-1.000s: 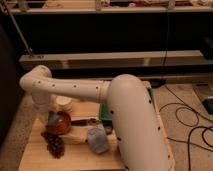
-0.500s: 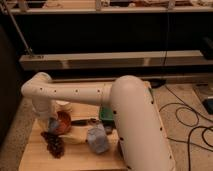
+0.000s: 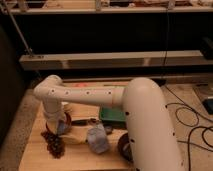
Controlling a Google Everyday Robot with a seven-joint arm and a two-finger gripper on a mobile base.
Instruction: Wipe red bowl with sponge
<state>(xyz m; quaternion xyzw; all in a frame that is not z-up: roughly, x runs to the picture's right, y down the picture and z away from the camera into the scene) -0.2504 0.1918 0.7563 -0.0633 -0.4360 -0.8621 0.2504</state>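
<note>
We see the red bowl [image 3: 64, 121] at about 8 o'clock on the wooden worktop [image 3: 80, 155], partly hidden by the white arm [image 3: 85, 95]. The end effector [image 3: 59, 129] reaches down into the bowl and seems to hold a bluish sponge [image 3: 61, 128] there. A crumpled bag [image 3: 98, 139] lies near, at 6 o'clock, and a green tray [image 3: 113, 114] beside it.

One gripper [image 3: 59, 129], down over one red bowl [image 3: 67, 121] at the left of one table [image 3: 80, 159]. Also on the table: one green item [image 3: 113, 114], one crumpled pale object [image 3: 98, 139], one dark clustered object [image 3: 55, 145].
</note>
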